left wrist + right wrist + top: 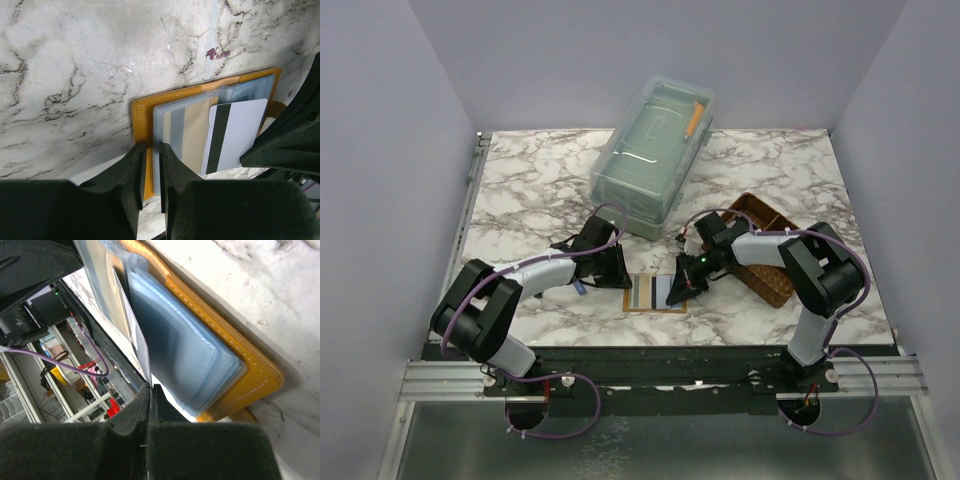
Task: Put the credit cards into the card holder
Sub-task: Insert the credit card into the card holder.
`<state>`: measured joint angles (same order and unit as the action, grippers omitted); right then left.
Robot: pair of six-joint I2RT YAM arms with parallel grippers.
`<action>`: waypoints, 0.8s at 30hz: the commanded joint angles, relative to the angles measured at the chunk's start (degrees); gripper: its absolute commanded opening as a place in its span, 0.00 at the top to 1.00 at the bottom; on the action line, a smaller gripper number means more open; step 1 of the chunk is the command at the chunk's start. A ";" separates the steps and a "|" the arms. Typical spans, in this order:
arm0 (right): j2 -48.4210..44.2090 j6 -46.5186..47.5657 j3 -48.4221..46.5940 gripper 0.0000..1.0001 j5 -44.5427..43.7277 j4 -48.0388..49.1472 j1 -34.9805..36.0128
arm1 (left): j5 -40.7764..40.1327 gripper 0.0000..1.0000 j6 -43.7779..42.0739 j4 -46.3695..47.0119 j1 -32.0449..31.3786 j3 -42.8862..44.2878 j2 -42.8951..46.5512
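Stitched leather-like card holder [140,114], seemingly clear plastic sleeves [185,365]; glossy marble-look table [75,65]

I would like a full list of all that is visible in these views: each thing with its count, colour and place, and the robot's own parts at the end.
table: one, white-grey marble, under everything.
plastic box: one, clear greenish, far centre, lid on.
orange stick: one, on the box's lid; too small to identify.
woven tray: one, brown, right side, partly behind the right arm.
card holder: one, orange-tan with clear sleeves, open at near centre.
cards: two, one beige with grey stripe in a sleeve, one white with dark stripe, partly over the holder's sleeves.
left gripper: one, black, closed on the holder's edge.
right gripper: one, black, pinching the white card.
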<state>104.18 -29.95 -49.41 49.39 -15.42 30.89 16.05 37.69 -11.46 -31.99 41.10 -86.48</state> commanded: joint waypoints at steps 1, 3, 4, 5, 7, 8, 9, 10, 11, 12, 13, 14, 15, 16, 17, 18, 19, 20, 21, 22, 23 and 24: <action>-1.06 0.29 0.95 1.00 1.43 -2.89 -0.28 | 0.39 0.78 -0.26 -0.24 -0.09 -0.74 0.11; -1.08 0.25 1.19 1.00 1.80 -2.90 -0.39 | 0.38 0.78 -0.25 -0.23 -0.09 -0.73 0.03; -1.15 0.30 1.28 1.00 1.73 -3.12 -0.44 | 0.38 0.78 -0.25 -0.23 -0.09 -0.69 0.07; -1.17 0.41 1.37 1.00 1.68 -3.23 -0.48 | 0.46 0.78 -0.25 -0.23 -0.08 -0.69 0.08; -1.13 0.78 1.54 1.00 1.96 -3.39 -0.65 | 0.47 0.78 -0.25 -0.23 -0.09 -0.73 0.06; -1.02 0.96 1.52 1.00 2.24 -3.45 -0.75 | 0.47 0.78 -0.25 -0.23 -0.09 -0.76 0.03; -0.88 1.36 1.40 1.00 2.50 -3.62 -0.76 | 0.47 0.78 -0.25 -0.25 -0.09 -0.75 0.06; -0.64 1.65 1.08 1.00 2.68 -3.92 -0.75 | 0.51 0.78 -0.25 -0.23 -0.08 -0.68 0.02; -0.36 2.05 0.71 1.00 2.66 -4.32 -0.81 | 0.55 0.78 -0.25 -0.23 -0.09 -0.62 -0.01; -0.07 2.26 0.37 1.00 2.57 -4.63 -0.88 | 0.62 0.78 -0.25 -0.23 -0.09 -0.57 -0.02; 0.23 2.53 0.04 1.00 2.64 -4.88 -0.98 | 0.66 0.78 -0.31 -0.29 -0.10 -0.53 -0.09; 0.50 2.81 -0.25 1.00 2.78 -5.22 -1.13 | 0.69 0.78 -0.33 -0.23 -0.09 -0.58 -0.05; 0.84 3.36 -0.66 1.00 2.98 -5.73 -1.25 | 0.65 0.78 -0.34 -0.23 -0.09 -0.58 0.10; 1.18 3.87 -1.00 1.00 3.29 -6.14 -1.41 | 0.65 0.78 -0.34 -0.23 -0.09 -0.69 0.23; 1.54 4.40 -1.44 1.00 3.61 -6.59 -1.49 | 0.65 0.78 -0.34 -0.23 -0.09 -0.72 0.30; 2.00 5.01 -2.01 1.00 3.88 -7.21 -1.53 | 0.65 0.78 -0.34 -0.23 -0.09 -0.72 0.40; 2.57 5.75 -2.68 1.00 4.11 -7.90 -1.54 | 0.71 0.78 -0.34 -0.23 -0.11 -0.63 0.41; 3.17 6.39 -3.40 1.00 4.31 -8.61 -1.55 | 0.73 0.78 -0.34 -0.23 -0.10 -0.61 0.41; 3.74 6.86 -4.04 1.00 4.66 -9.00 -1.65 | 0.81 0.78 -0.34 -0.24 -0.09 -0.65 0.40; 4.28 7.34 -4.56 1.00 4.91 -9.38 -1.67 | 0.86 0.78 -0.36 -0.23 -0.09 -0.59 0.42; 4.88 7.82 -5.21 1.00 5.27 -9.87 -1.59 | 0.90 0.78 -0.34 -0.25 -0.09 -0.59 0.46; 5.49 8.31 -5.80 1.00 5.62 -10.37 -1.62 | 0.91 0.78 -0.38 -0.23 -0.09 -0.63 0.56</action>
<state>107.04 -25.02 -52.56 52.64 -22.11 29.63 16.16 37.69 -11.46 -31.99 41.10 -86.48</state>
